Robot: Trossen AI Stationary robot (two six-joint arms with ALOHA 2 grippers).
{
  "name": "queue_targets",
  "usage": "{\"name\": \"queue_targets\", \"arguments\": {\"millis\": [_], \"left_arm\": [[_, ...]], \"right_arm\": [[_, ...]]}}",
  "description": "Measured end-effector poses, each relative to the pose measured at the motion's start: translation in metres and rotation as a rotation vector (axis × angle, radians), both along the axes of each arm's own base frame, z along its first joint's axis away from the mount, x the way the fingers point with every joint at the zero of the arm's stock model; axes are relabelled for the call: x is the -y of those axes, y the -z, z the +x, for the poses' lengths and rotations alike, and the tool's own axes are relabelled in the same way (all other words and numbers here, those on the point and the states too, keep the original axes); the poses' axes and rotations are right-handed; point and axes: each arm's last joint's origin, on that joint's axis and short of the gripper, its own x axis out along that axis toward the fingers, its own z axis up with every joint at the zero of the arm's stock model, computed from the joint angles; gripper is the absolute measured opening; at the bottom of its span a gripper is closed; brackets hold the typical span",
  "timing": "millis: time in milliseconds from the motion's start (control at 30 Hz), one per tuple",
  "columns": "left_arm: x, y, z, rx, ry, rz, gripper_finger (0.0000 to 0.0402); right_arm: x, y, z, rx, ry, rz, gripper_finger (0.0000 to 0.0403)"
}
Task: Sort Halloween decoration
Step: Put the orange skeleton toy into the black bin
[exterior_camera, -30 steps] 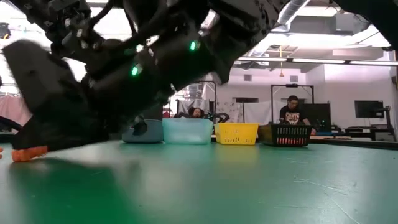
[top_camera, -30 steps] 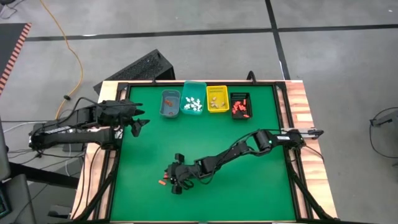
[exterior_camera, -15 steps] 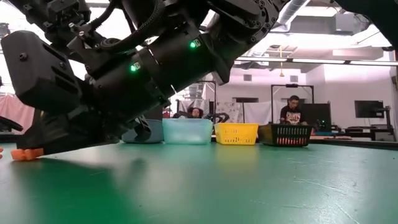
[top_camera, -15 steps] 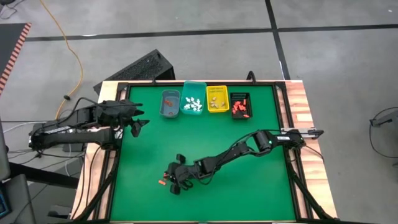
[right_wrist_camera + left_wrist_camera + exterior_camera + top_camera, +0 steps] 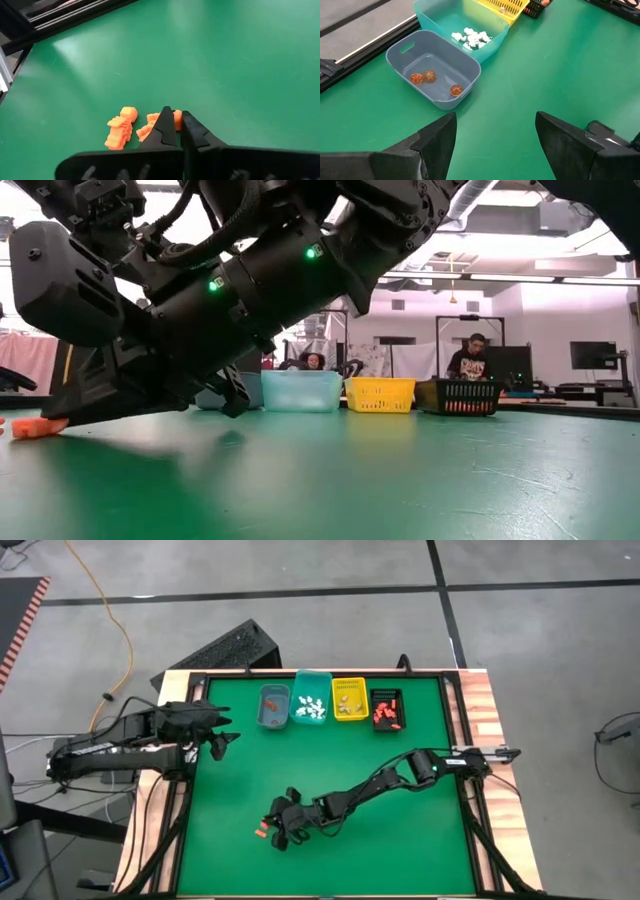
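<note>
Right wrist view gives you what the high view hides: the right gripper (image 5: pixel 174 131), fingers nearly closed, tips at two orange figurines (image 5: pixel 121 128) on the green mat (image 5: pixel 225 60), near-left. Your left gripper (image 5: pixel 495 145) hangs open beside the grey-blue bin (image 5: pixel 415 60).

- Even, bright overhead light; green table (image 5: pixel 400 800) uniformly lit in the high view.
- Low view: backlit; the right arm (image 5: pixel 230 290) reads as a dark mass, close and soft-focused, with a faint shadow on the mat.
- Pale sheen patch on the mat in the right wrist view.
- Wrist fingers slightly blurred.
</note>
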Motion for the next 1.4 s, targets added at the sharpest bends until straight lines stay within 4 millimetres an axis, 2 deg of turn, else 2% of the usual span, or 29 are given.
{"name": "queue_targets", "arguments": {"millis": [167, 300, 533, 633, 767, 900, 1067, 1233, 1400], "left_arm": [[0.000, 0.000, 0.000, -0.005, 0.006, 0.008, 0.0261], [0.000, 0.000, 0.000, -0.005, 0.006, 0.008, 0.0261], [0.000, 0.000, 0.000, -0.009, 0.009, 0.013, 0.0261], [0.000, 0.000, 0.000, -0.010, 0.012, 0.016, 0.0261], [0.000, 0.000, 0.000, -0.013, 0.014, 0.019, 0.0261], [0.000, 0.000, 0.000, -0.013, 0.014, 0.019, 0.0261], [0.000, 0.000, 0.000, -0.015, 0.014, 0.019, 0.0261], [0.000, 0.000, 0.000, -0.015, 0.010, 0.022, 0.0261], [0.000, 0.000, 0.000, -0.016, 0.008, 0.023, 0.0261]], "right_arm": [[0.003, -0.021, -0.003, 0.020, 0.013, -0.064, 0.0001], [0.014, -0.043, -0.002, 0.051, 0.052, -0.067, 0.0002], [0.025, -0.060, -0.003, 0.064, 0.095, -0.115, 0.0002], [0.028, -0.072, -0.003, 0.088, 0.010, -0.150, 0.0001], [0.033, -0.071, -0.001, 0.080, -0.091, -0.227, 0.0006], [0.037, -0.070, 0.002, 0.100, -0.171, -0.273, 0.0044], [0.045, -0.068, 0.004, 0.107, -0.297, -0.394, 0.0117], [0.064, -0.071, 0.009, 0.135, -0.301, -0.404, 0.0188], [0.074, -0.066, 0.015, 0.176, -0.321, -0.397, 0.0215]]}}
